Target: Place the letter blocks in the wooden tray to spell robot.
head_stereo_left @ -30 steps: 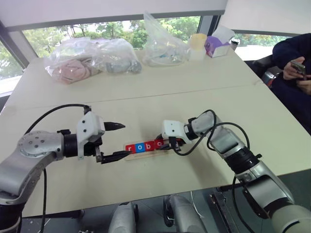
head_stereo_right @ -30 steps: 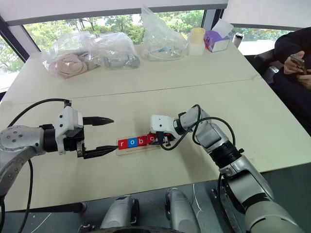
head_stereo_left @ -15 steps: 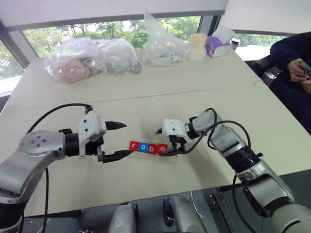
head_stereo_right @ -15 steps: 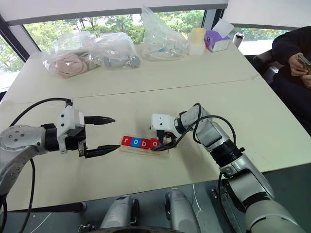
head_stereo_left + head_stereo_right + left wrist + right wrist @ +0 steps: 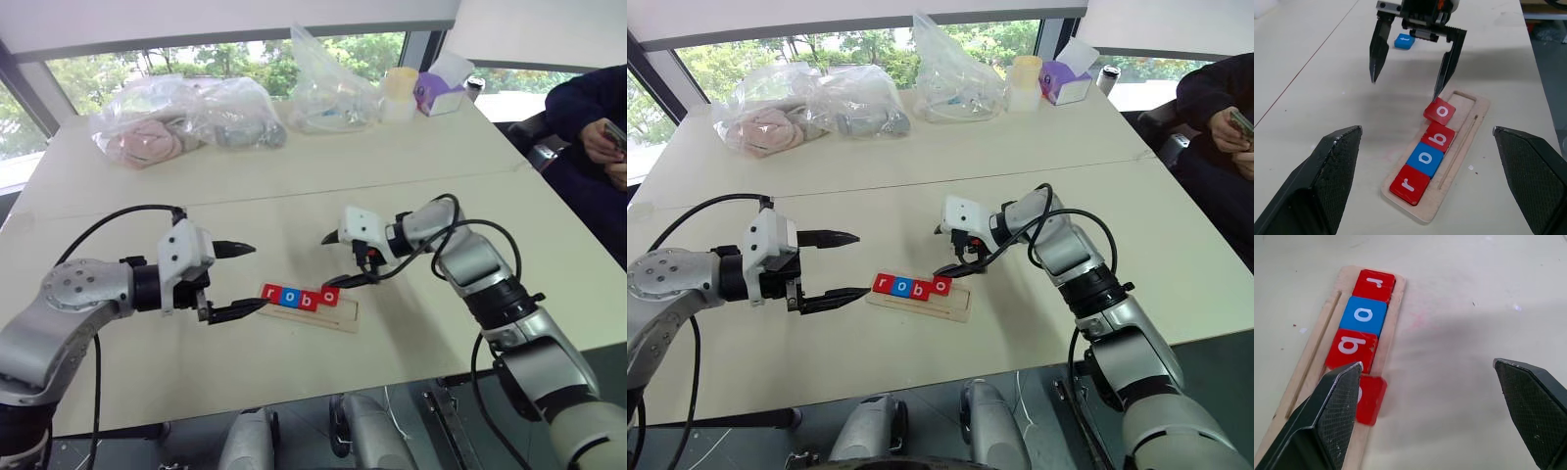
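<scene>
Right hand open above wooden tray, holding r, o, b, crooked o

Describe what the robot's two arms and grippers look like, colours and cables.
Both arms are silver-grey metal with black joint rings and loose black cables looping along them. Each wrist carries a white boxy housing. The left gripper and right gripper each have two black pointed fingers, textured on their pads.
</scene>
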Controlling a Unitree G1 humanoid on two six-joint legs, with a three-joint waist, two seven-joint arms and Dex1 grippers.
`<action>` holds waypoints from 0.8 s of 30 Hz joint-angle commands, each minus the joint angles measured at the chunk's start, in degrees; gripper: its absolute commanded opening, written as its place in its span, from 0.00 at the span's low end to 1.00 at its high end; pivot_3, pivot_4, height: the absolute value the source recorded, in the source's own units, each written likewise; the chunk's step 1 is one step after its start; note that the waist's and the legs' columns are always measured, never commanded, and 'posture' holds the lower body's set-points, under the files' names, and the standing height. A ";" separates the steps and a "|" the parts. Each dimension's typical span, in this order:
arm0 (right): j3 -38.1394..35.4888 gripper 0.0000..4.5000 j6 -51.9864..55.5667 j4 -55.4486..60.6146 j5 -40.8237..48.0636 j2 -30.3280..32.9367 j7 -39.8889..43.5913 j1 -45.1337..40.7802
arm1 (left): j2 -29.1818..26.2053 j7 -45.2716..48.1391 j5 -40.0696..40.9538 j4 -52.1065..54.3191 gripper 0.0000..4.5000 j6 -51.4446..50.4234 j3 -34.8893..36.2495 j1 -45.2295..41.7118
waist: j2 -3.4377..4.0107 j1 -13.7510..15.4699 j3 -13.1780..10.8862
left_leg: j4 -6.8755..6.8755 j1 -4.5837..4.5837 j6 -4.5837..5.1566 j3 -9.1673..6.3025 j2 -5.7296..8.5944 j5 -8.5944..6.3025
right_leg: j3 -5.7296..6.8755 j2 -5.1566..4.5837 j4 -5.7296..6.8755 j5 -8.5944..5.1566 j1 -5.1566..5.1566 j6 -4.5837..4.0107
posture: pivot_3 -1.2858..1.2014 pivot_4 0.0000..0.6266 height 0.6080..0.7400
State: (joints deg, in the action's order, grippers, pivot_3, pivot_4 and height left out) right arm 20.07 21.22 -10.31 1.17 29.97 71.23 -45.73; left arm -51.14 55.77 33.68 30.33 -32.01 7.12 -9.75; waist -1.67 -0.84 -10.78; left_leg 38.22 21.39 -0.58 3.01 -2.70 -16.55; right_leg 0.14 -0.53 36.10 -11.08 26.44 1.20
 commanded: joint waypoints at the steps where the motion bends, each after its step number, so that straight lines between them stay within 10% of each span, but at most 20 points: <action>1: -1.36 0.98 -3.54 0.07 -1.60 0.86 -3.55 0.62 | 0.22 0.10 -0.22 0.59 1.00 1.01 -0.35 -1.15 | 0.00 -0.02 0.00 | 0.00 -0.01 0.00 0.00 0.00 0.00 | 0.00 0.00 0.00 0.00 0.00 0.00 | 0.52 0.24 1.00; 24: 0.96 0.98 -4.86 6.61 -3.15 0.30 -6.21 7.17 | 0.33 0.55 -0.40 -0.11 1.00 1.02 -1.13 -2.26 | 0.00 -0.10 0.00 | -0.01 -0.01 0.00 -0.01 -0.01 0.00 | 0.00 0.02 0.01 -0.02 0.01 0.03 | 0.52 0.24 1.00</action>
State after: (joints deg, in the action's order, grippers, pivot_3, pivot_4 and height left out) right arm 21.60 16.13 -6.48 -3.00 30.24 64.66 -38.43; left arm -50.97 56.24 33.17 29.41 -31.90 5.42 -11.44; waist -1.67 -0.94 -10.78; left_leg 38.20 21.38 -0.58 3.00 -2.71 -16.55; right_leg 0.14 -0.51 36.11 -11.09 26.45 1.23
